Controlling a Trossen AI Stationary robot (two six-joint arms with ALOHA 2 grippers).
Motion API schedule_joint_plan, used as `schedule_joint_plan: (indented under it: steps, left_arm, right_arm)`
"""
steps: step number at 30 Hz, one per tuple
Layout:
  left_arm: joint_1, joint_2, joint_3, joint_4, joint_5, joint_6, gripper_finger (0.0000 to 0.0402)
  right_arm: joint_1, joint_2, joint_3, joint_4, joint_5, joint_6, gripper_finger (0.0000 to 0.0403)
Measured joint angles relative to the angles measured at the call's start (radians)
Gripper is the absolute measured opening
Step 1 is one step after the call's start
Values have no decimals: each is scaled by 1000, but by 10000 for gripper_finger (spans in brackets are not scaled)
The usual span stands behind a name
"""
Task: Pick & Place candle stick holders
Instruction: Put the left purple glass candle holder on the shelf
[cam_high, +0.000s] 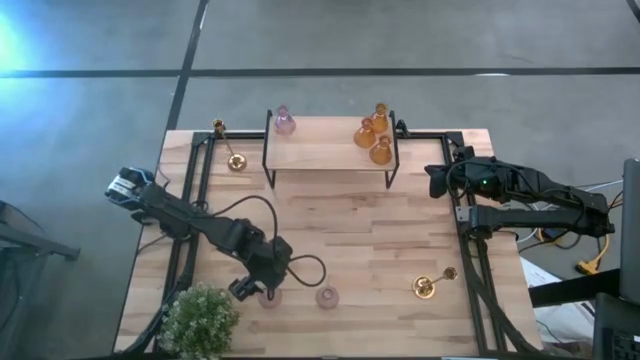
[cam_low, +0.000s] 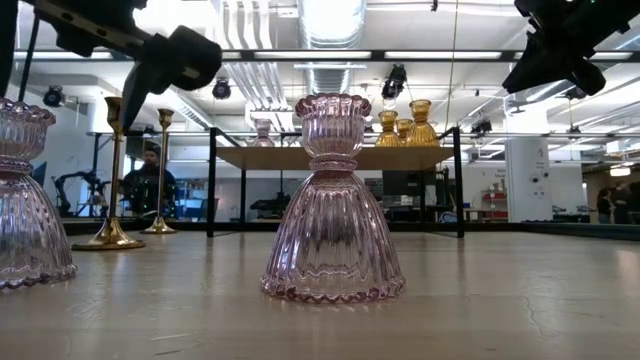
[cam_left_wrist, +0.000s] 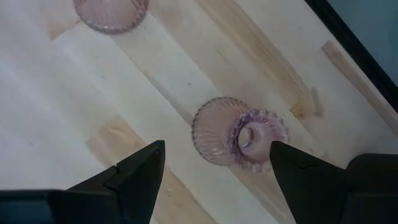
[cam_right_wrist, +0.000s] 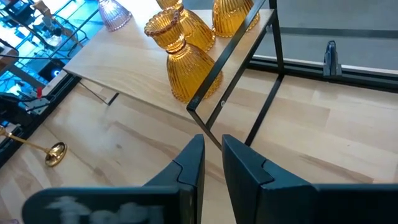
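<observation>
Bench: light wooden bench (cam_high: 340, 230) with a black metal frame around its edges.
Shelf: small wooden shelf on thin black legs (cam_high: 325, 150) at the far side of the bench; it carries one pink glass holder (cam_high: 284, 121) at its left end and three amber bell-shaped glass candle holders (cam_high: 372, 135) close together at its right end.
Plant: green leafy plant (cam_high: 199, 320) at the near left corner of the bench.
Left pincer: left pincer (cam_left_wrist: 214, 168) is above the near left part of the bench, its two fingers spread wide; it holds nothing. A pink ribbed glass candle holder (cam_left_wrist: 239, 134) stands upright on the bench between the fingers; whether they touch it I cannot tell.
Second pink holder: another pink glass holder (cam_high: 327, 297) stands on the bench just beside, to the right.
Right pincer: right pincer (cam_right_wrist: 212, 165) waits at the right edge of the bench near the shelf, fingers almost pressed together, holding nothing.
Gold holders: two shiny gold holders with thin stem (cam_high: 228, 145) left of the shelf; one gold holder (cam_high: 432, 283) stands upright at the near right.
</observation>
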Motion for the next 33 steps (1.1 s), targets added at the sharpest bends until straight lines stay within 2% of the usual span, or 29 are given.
schedule_joint_plan:
  steps: [13, 17, 22, 31, 33]
  left_arm:
    - [0, 0, -111, 111, 8, -56, 292]
    - [1, -3, -129, 142, 15, -85, 273]
    - [0, -4, -137, 163, 17, -87, 207]
    - [1, -4, -137, 177, 14, -90, 39]
    - [1, -4, -138, 190, 7, -105, 35]
  right_arm:
    - [0, 0, 0, 0, 0, 0, 48]
    - [0, 0, 0, 1, 0, 0, 48]
    - [0, 0, 0, 1, 0, 0, 48]
    - [0, -1, 0, 0, 0, -3, 48]
    - [0, -1, 0, 0, 0, -4, 48]
